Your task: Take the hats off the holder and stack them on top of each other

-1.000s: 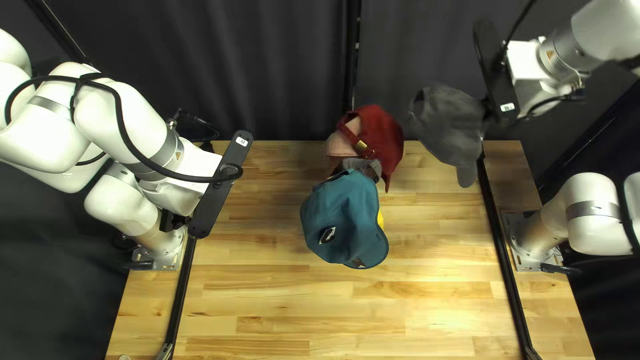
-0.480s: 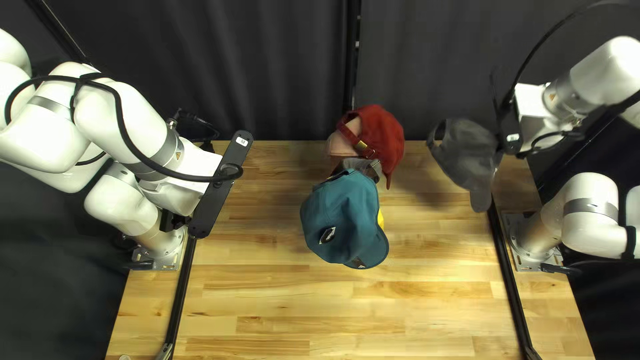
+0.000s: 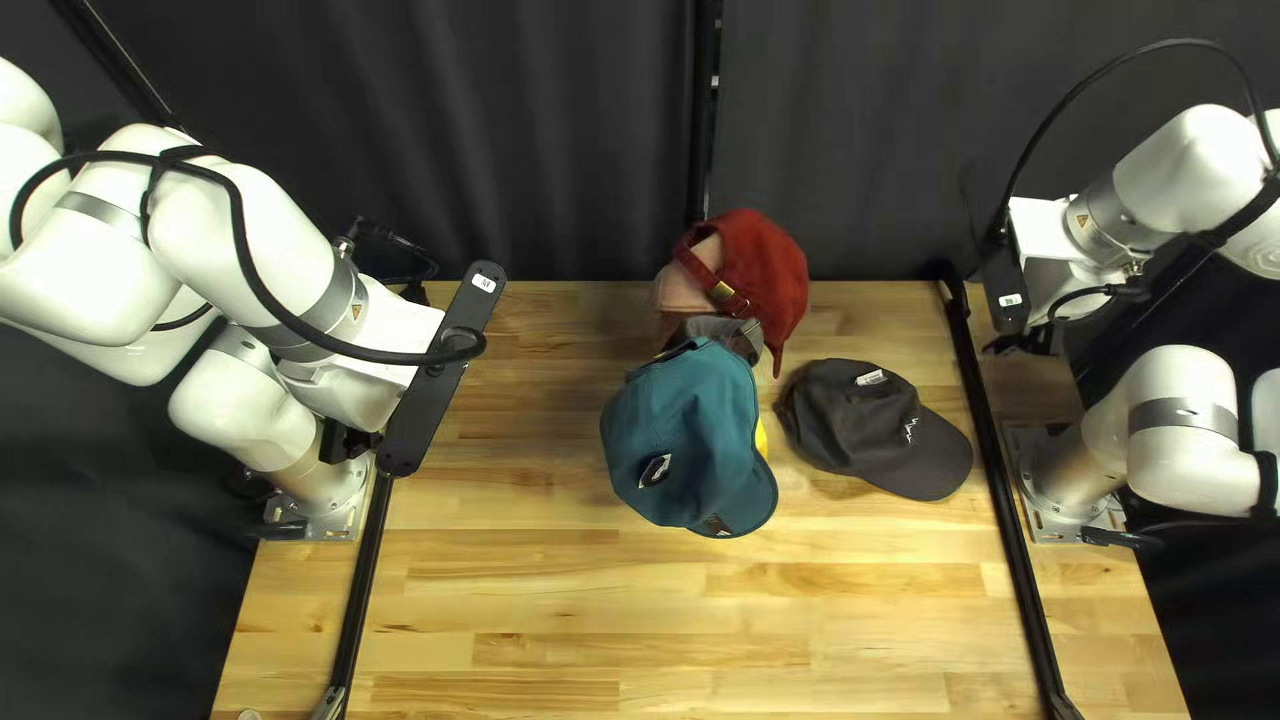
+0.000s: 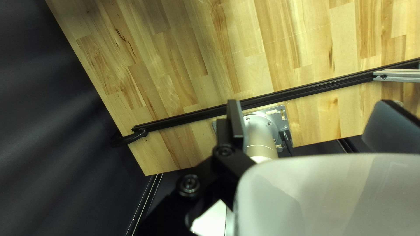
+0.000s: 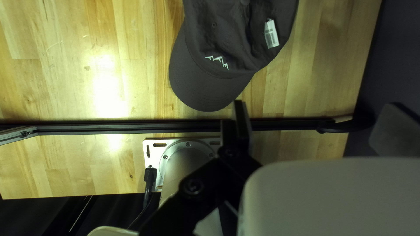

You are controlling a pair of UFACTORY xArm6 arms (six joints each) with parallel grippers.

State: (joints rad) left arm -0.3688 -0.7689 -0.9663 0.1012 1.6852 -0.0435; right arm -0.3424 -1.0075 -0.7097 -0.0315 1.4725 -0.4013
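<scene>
The hat holder in the middle of the table carries a red cap (image 3: 755,265) and a pink cap (image 3: 670,293) at the back, and a teal cap (image 3: 685,440) in front, overlapping a grey one. To the right of the teal cap a dark grey cap (image 3: 872,425) lies on the table. In the right wrist view that dark grey cap (image 5: 223,49) lies ahead of my right gripper (image 5: 316,126), which is open, empty and apart from it. My left gripper (image 4: 311,124) is open and empty over the table's left edge.
A yellow bit (image 3: 761,440) shows behind the teal cap. Black rails (image 3: 985,420) run along both sides of the table, by the arm bases (image 3: 1060,490). Bare wooden tabletop (image 3: 620,620) stretches across the near half.
My right gripper opened and let go of the dark grey cap, which dropped onto the table right of the holder. The right arm stayed near the table's right edge. The left arm stayed still.
</scene>
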